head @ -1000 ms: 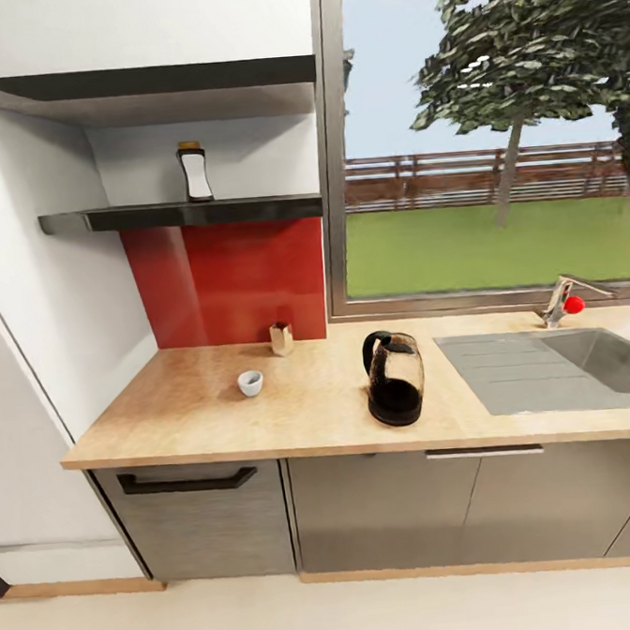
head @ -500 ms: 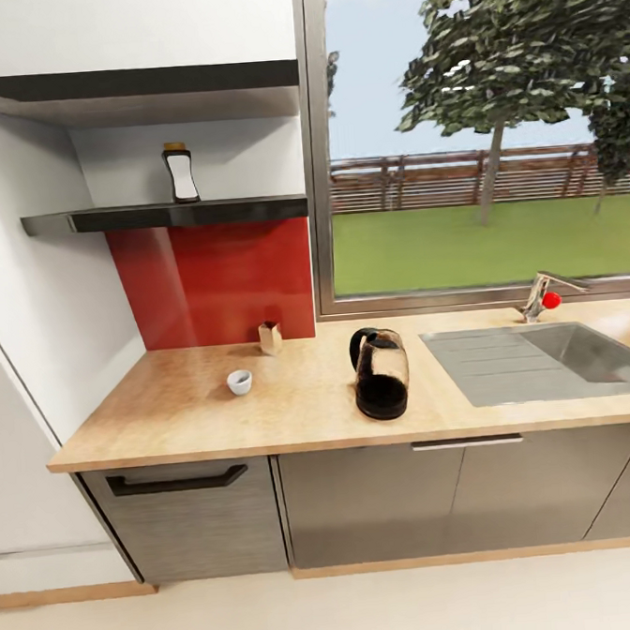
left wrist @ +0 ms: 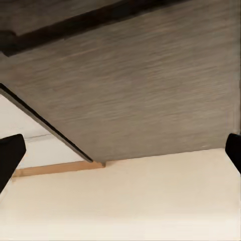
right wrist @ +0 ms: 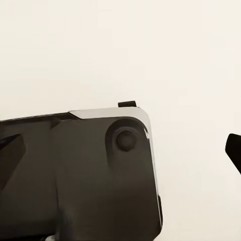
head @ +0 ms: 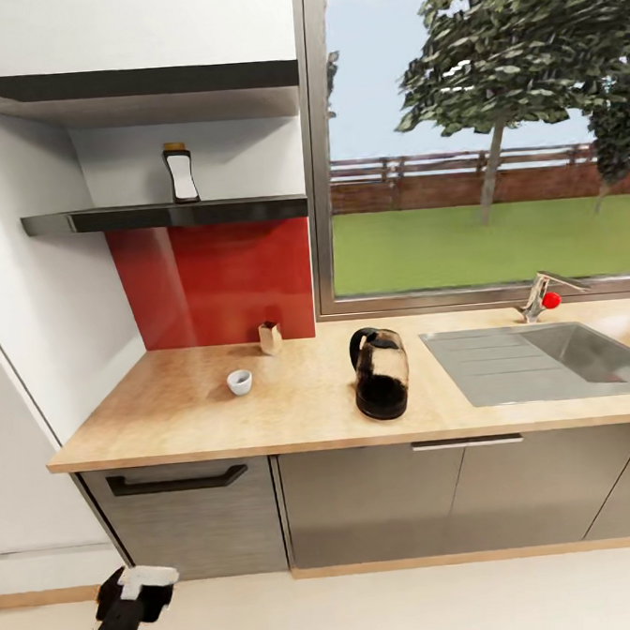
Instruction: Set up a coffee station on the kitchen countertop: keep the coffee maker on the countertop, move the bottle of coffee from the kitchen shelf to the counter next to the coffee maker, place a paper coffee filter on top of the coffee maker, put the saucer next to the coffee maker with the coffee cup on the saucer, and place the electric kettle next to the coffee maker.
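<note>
kitchen countertop [head: 172, 419] seen from the head camera, kettle, cup and coffee bottle in place.

head view: the electric kettle [head: 380, 373] stands upright near the counter's front edge, just left of the steel sink [head: 544, 360]; the coffee cup [head: 240, 382] sits well apart to its left, a small tan box [head: 270, 337] by the red backsplash; the bottle of coffee [head: 180, 174] stands on the dark shelf [head: 158, 216] above. the left gripper [head: 137, 591] hangs low before the grey cabinets. left wrist view: its dark fingertips [left wrist: 10, 155] are spread wide at the frame's edges, nothing between them, facing a cabinet front and pale floor. right wrist view: the right gripper [right wrist: 123, 150] has its tips parted, empty, over a dark machine part.
</note>
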Motion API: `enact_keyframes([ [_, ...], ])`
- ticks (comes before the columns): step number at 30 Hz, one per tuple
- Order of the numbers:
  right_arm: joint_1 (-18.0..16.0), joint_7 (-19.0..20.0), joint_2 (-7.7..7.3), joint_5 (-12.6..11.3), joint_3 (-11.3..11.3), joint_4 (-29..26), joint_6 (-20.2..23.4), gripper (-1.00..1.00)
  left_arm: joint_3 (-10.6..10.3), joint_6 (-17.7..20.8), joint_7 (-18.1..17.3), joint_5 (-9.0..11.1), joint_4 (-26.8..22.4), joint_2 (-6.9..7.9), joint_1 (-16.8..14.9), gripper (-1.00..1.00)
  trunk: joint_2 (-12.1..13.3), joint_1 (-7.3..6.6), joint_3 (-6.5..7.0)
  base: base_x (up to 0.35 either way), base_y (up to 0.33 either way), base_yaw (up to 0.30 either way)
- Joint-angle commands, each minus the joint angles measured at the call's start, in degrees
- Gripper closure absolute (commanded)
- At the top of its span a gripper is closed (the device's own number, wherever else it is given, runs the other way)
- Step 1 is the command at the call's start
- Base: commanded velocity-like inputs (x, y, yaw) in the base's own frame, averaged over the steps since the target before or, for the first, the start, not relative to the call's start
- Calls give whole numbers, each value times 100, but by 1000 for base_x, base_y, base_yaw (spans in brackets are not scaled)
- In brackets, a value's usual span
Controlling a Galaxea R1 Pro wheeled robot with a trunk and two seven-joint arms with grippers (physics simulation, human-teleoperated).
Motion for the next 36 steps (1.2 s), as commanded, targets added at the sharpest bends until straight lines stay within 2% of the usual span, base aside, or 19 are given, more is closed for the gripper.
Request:
enact_keyframes([
  [1, 1, -1, 4, -8, -27, -8, -11, -100, -1, -38, -43, -37, -7, -13, -66, -100, -13, 3, -14, 0, 0, 0],
  [5, 1, -15, 1, -8, -28, 0, -6, -100, -356, -37, -92, 162, -50, -105, -671, -100, -13, 3, -14, 0, 0, 0],
  [7, 1, -17, 0, -8, -26, 6, -5, -100, -469, -15, -318, 303, -141, -170, -988, -100, -13, 3, -14, 0, 0, 0],
  [11, 1, -18, -2, -8, -21, 9, -3, -100, -510, 23, -793, 502, -450, -202, -1259, -100, -13, 3, -14, 0, 0, 0],
  [14, 1, -18, -1, -8, -20, 15, -6, -100, -522, 71, -1180, 801, -834, -244, -1402, -100, -13, 3, -14, 0, 0, 0],
  [16, 1, -18, -1, -8, -19, 17, -8, -100, -550, 278, -1429, 1024, -1227, -301, -1468, -100, -13, 3, -14, 0, 0, 0],
  [17, 1, -18, -1, -8, -19, 18, -9, -100, -571, 366, -1486, 1066, -1337, -312, -1479, -100, -13, 3, -14, 0, 0, 0],
  [19, 1, -18, 0, -8, -19, 18, -5, -100, -696, 685, -1643, 1162, -1684, -334, -1499, -100, -13, 3, -14, 0, 0, 0],
  [23, 1, -18, 0, -8, -19, 19, -4, -100, -1165, 1342, -1846, 1407, -2365, -351, -1512, -100, -13, 3, -14, 0, 0, 0],
  [25, 1, -18, -2, -8, -19, 19, -4, -100, -1552, 1753, -1887, 1702, -2813, -350, -1516, -100, -13, 3, -14, 0, 0, 0],
  [26, 1, -18, -2, -8, -19, 19, -3, -100, -1652, 1868, -1890, 1788, -2926, -350, -1517, -100, -13, 3, -14, 0, 0, 0],
  [28, 1, -18, -2, -8, -19, 19, -8, -100, -2037, 2405, -1892, 2117, -3405, -337, -1538, -100, -13, 3, -14, 0, 0, 0],
  [29, 1, -18, 0, -8, -19, 19, -8, -100, -2125, 2558, -1891, 2185, -3521, -333, -1557, -100, -13, 3, -14, 0, 0, 0],
  [30, 1, -18, -2, -8, -19, 19, -9, -100, -2279, 2872, -1889, 2298, -3733, -322, -1624, -100, -13, 3, -14, 0, 0, 0],
  [33, 1, -18, -2, -8, -19, 19, -10, -100, -2479, 3473, -1888, 2423, -4038, -309, -1883, -100, -13, 3, -14, 0, 0, 0],
  [36, 1, -19, -3, -8, -23, 19, -11, -100, -2583, 4018, -1892, 2482, -4199, -313, -2376, -100, -13, 3, -14, 0, 0, 0],
])
